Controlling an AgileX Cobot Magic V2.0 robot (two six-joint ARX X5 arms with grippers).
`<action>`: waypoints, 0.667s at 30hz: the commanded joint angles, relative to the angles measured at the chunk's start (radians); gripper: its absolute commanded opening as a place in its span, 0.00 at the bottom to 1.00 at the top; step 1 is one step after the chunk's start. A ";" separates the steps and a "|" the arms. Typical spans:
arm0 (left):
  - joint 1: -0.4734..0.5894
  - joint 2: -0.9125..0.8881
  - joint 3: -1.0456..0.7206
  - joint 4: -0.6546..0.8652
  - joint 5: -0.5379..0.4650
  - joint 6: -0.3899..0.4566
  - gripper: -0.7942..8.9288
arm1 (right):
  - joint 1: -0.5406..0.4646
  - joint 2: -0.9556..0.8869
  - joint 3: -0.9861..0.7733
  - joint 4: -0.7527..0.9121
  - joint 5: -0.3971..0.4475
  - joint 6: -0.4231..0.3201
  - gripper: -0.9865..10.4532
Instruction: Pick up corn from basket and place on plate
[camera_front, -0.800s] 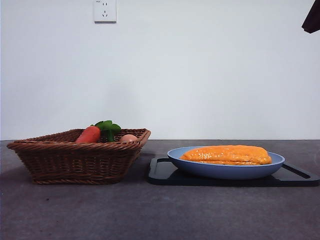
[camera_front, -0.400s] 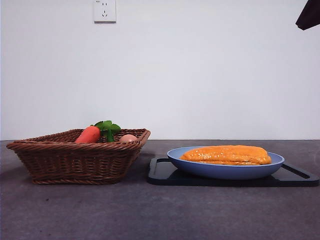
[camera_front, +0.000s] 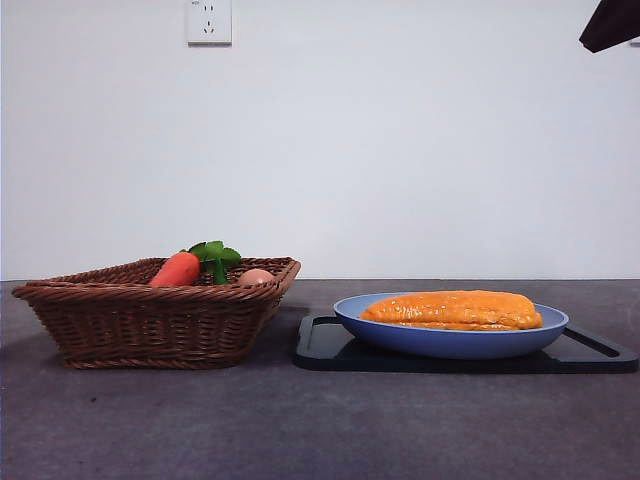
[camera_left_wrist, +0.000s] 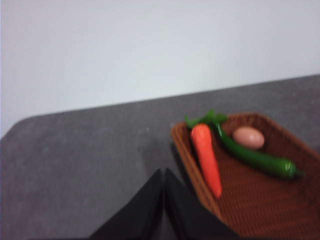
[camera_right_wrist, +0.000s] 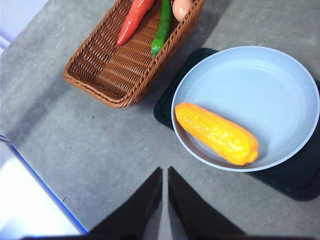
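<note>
The corn (camera_front: 452, 309) (camera_right_wrist: 216, 132) lies on its side in the light-blue plate (camera_front: 400, 336) (camera_right_wrist: 265, 80), near the plate's rim. To the plate's left stands the wicker basket (camera_front: 150, 320) (camera_right_wrist: 120, 65) (camera_left_wrist: 260, 200). My right gripper (camera_right_wrist: 165, 172) is shut and empty, high above the table in front of the plate; it shows only as a dark tip (camera_front: 610, 25) at the front view's top right corner. My left gripper (camera_left_wrist: 164, 172) is shut and empty, raised beside the basket's outer wall.
A carrot (camera_front: 178, 269) (camera_left_wrist: 206, 157) (camera_right_wrist: 134, 20), a green pepper (camera_left_wrist: 250, 155) (camera_right_wrist: 162, 27) and an egg (camera_front: 257, 276) (camera_left_wrist: 248, 137) lie in the basket. A black tray (camera_front: 590, 352) (camera_right_wrist: 170, 100) sits under the plate. A table edge (camera_right_wrist: 45, 185) runs near the right gripper.
The dark tip of the right arm at the front view's top right corner has shifted a little up and to the left. Corn, plate and basket have not moved.
</note>
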 joint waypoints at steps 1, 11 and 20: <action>0.008 -0.060 -0.067 0.008 -0.004 0.004 0.09 | 0.002 0.008 0.017 0.008 -0.003 -0.011 0.09; 0.016 -0.215 -0.215 -0.014 -0.004 -0.012 0.09 | 0.002 0.008 0.017 0.008 -0.003 -0.012 0.09; 0.016 -0.282 -0.240 -0.132 -0.004 -0.018 0.09 | 0.002 0.008 0.017 0.008 -0.003 -0.012 0.09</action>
